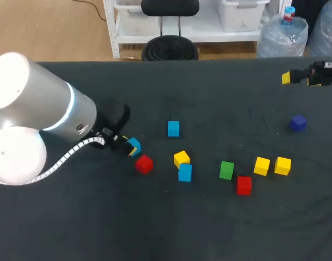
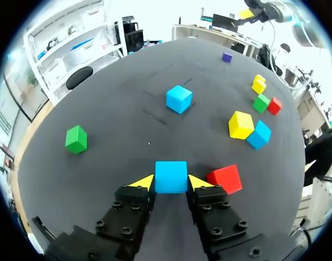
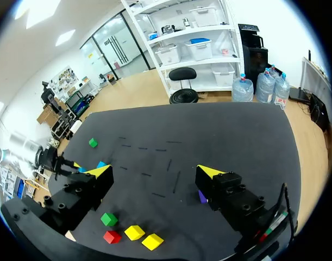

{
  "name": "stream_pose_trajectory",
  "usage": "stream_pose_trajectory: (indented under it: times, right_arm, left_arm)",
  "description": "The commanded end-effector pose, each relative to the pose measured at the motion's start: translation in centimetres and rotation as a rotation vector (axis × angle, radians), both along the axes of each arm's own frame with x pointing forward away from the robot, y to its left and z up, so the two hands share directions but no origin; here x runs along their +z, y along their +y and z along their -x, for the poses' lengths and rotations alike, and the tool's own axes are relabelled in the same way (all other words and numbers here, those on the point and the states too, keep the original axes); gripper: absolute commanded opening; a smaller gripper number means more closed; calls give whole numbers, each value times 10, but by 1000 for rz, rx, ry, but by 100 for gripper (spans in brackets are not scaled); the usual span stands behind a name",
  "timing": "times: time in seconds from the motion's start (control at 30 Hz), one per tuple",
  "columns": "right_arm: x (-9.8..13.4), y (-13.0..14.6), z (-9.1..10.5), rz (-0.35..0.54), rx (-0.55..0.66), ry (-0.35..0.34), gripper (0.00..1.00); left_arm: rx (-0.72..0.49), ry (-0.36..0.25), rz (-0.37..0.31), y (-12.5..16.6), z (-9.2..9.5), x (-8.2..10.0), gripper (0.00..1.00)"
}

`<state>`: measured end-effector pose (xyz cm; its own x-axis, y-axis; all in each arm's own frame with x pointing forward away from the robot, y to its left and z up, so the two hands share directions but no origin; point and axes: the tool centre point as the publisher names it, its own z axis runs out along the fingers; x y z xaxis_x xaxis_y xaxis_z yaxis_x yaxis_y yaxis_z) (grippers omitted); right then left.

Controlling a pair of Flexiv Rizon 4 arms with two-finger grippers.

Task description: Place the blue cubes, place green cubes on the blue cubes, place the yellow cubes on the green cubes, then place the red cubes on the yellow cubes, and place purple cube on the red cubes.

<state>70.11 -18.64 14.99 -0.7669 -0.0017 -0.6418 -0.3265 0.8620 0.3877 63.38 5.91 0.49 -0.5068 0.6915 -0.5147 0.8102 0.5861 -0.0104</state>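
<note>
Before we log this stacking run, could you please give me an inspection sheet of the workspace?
Surface: dark table, no stack begun.
Job's things: one blue cube gripped; loose, unstacked: two blue cubes, two green cubes, three yellow cubes, two red cubes, one purple cube.
Clutter: nothing seen.
Grippers: left gripper shut on the blue cube; right gripper open, empty.
Cables: white ribbed cable along the left arm.
Surroundings: white shelves with bins, a black stool and plastic water jugs beyond the table.
</note>
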Motion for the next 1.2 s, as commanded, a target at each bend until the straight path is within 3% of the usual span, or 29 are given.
stream_pose_trajectory:
  times: [0.03, 0.87, 1.2]
  right_arm:
    - [0, 1, 1, 4, -5, -1, 100]
    - [0, 1, 1, 4, -5, -1, 100]
    - [0, 1, 1, 4, -5, -1, 100]
  left_arm:
    - [-37, 3, -5, 2, -6, 7, 0]
    - [-399, -32, 16, -3, -25, 15, 0]
    - [-490, -60, 22, -10, -34, 17, 0]
